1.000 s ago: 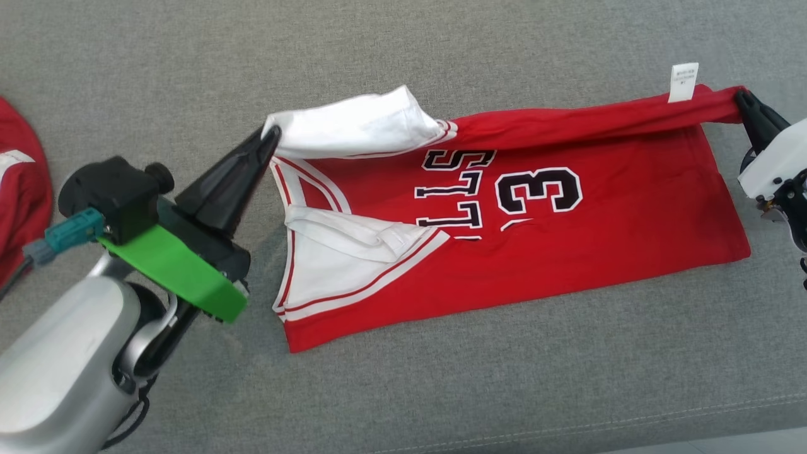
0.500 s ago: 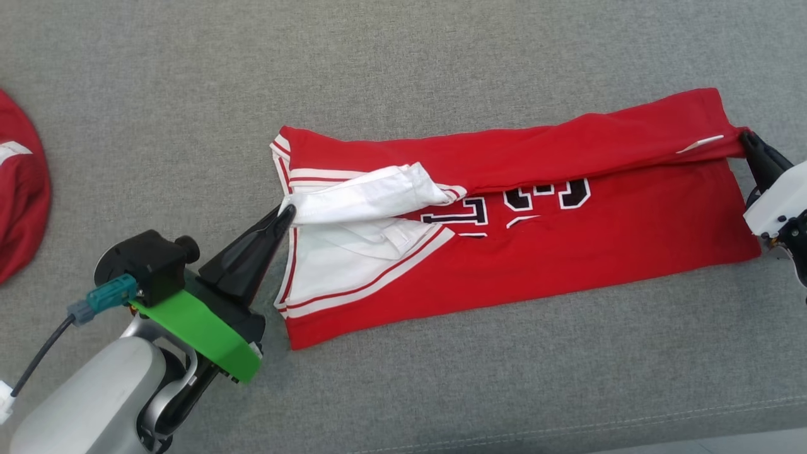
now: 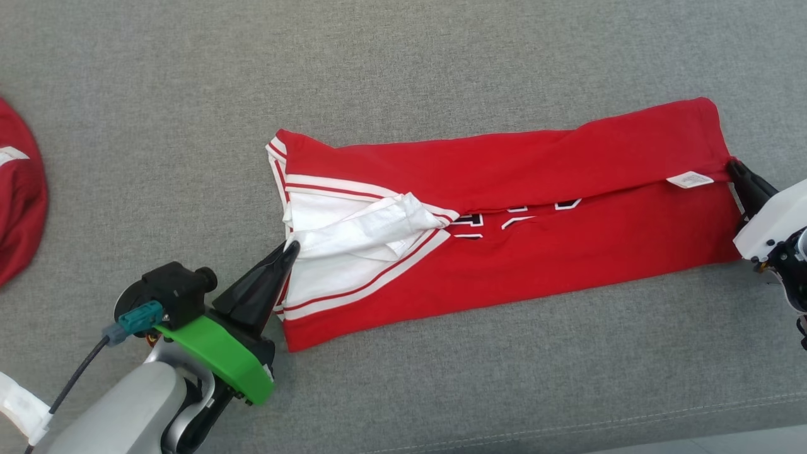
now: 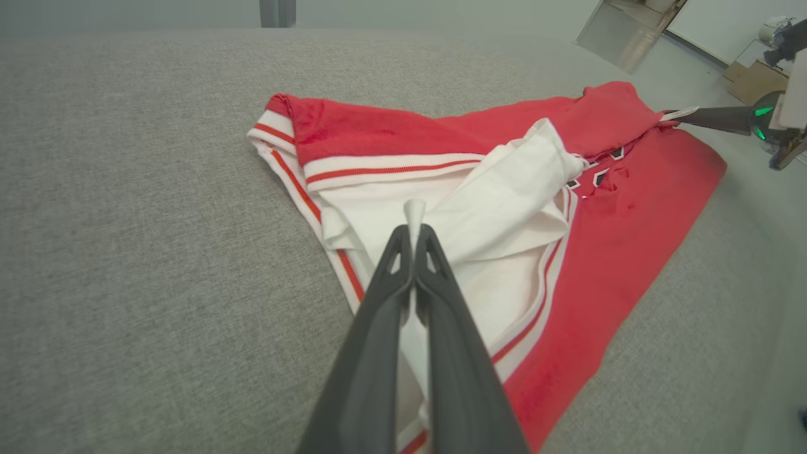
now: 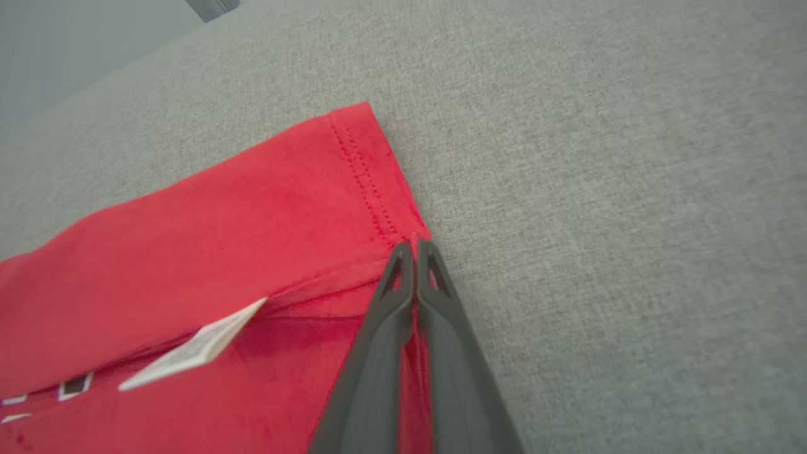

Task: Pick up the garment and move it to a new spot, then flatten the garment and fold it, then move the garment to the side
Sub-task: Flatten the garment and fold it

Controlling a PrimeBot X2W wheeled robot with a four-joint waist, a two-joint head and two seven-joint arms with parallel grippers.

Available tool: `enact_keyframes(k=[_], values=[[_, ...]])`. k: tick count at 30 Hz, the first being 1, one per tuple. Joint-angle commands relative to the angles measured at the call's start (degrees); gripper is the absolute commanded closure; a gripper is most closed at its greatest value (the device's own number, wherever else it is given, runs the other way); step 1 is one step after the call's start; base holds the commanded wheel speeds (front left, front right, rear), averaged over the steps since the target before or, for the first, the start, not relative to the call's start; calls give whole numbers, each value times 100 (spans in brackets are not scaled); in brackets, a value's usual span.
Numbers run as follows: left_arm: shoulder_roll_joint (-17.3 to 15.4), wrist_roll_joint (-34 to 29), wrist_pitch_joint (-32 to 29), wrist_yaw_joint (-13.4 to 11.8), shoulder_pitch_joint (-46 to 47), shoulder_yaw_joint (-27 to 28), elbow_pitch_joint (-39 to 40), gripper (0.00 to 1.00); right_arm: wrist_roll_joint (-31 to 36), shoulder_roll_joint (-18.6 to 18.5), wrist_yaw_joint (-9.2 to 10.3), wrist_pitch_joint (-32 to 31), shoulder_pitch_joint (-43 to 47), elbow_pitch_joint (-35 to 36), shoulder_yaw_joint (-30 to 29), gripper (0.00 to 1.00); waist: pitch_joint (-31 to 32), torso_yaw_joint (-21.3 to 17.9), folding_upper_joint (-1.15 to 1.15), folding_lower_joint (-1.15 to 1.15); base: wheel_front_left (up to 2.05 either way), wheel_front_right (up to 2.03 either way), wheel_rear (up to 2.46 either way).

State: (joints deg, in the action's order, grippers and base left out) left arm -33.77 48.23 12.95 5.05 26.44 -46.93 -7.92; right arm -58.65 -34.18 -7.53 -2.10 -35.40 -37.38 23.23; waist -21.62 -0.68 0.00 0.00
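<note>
The left gripper [image 3: 289,248] has its jaws pressed together on a bit of white cloth at the shoulder end of the shirt [image 3: 504,170]. In the left wrist view, a small white tuft pokes out just past the closed tips of that gripper [image 4: 414,228]. The right gripper [image 3: 732,168] also has its jaws pressed together. They pinch the red hem at the other end, where the folded-over edge meets the stitched border.

The shirt is a red jersey with white side panels and red-and-white striped trim. It lies stretched lengthwise between the two grippers on a grey upholstered surface [image 3: 403,63]. The long side farther from the robot is folded over onto the nearer half and hides most of the black-and-white print; only slivers show along the fold. A crumpled white flap is held at its end by the left gripper. A white label [image 3: 690,180] rests on the red cloth near the right gripper.

At the head view's left edge, well apart, lies part of another red garment [image 3: 19,195].
</note>
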Motion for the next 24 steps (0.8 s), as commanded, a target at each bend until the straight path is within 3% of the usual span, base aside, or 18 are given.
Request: enact_keyframes(k=[1,2,3,4,5,9,15,19,24], values=[[94,-48,67,12,-96,12,-147,58,-12,34,8,18,110,-43,31,88,18,-17,0,0,0,0,0],[142,-46,84,15,-111,17,-222,52,-19,43,8,29,119,-55,42,73,32,-23,0,0,0,0,0],[169,-102,104,12,-118,8,-292,29,-28,49,8,38,130,-70,51,56,53,-26,0,0,0,0,0],[226,-81,128,19,-149,11,-345,0,-45,58,8,75,149,-84,45,20,84,-27,0,0,0,0,0],[274,-54,135,20,-179,32,-402,0,-64,61,8,104,174,-95,34,0,120,-27,0,0,0,0,0],[356,-43,188,-56,-267,172,-462,0,-164,54,8,217,293,-55,-13,0,263,-27,0,0,0,0,0],[587,-251,228,-637,-871,981,-64,0,-248,-3,8,720,775,239,-53,0,704,-23,0,0,0,0,0],[994,-525,222,-1034,-1465,1637,231,0,-141,75,8,1174,1142,352,0,0,966,-8,0,0,0,0,0],[1627,-927,220,-1310,-2153,2271,490,0,-138,245,8,1504,1567,383,-31,0,1176,56,0,0,0,0,0]])
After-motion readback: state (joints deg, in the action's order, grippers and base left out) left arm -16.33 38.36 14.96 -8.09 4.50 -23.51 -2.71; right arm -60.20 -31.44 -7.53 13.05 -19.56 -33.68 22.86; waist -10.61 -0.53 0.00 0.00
